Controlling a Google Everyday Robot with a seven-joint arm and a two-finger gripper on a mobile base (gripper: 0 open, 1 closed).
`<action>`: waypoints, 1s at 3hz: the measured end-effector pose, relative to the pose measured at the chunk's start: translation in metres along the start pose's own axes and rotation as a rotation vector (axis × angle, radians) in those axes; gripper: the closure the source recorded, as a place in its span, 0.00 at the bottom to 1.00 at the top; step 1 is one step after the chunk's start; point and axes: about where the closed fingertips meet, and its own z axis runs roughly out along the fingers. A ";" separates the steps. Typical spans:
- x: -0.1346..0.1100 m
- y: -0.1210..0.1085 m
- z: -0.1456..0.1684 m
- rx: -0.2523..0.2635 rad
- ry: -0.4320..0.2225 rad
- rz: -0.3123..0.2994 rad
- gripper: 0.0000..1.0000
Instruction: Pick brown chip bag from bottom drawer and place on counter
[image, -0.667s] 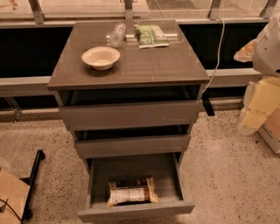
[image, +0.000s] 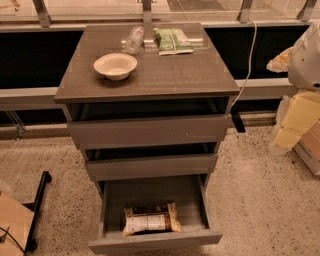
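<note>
At 6 o'clock the bottom drawer (image: 155, 239) stands pulled out, with the brown chip bag (image: 151, 218) lying flat near its front wall. Come down on the bag's middle from above, keeping clear of the middle drawer (image: 152, 166). Your gripper (image: 292, 125) hangs at 3 o'clock, well apart; it is open. Farther off, the counter (image: 175, 75) offers bare room at its near edge, short of the bowl (image: 115, 65), clear plastic bag (image: 133, 40) and green packet (image: 172, 40) toward 12 o'clock.

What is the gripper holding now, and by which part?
Nothing visible: the gripper hangs at the right edge, apart from the brown chip bag lying in the bottom drawer.
</note>
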 end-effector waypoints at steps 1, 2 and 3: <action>0.003 -0.002 0.027 0.007 -0.069 0.010 0.00; 0.008 -0.005 0.058 0.020 -0.161 0.020 0.00; 0.005 -0.008 0.057 0.041 -0.163 0.022 0.00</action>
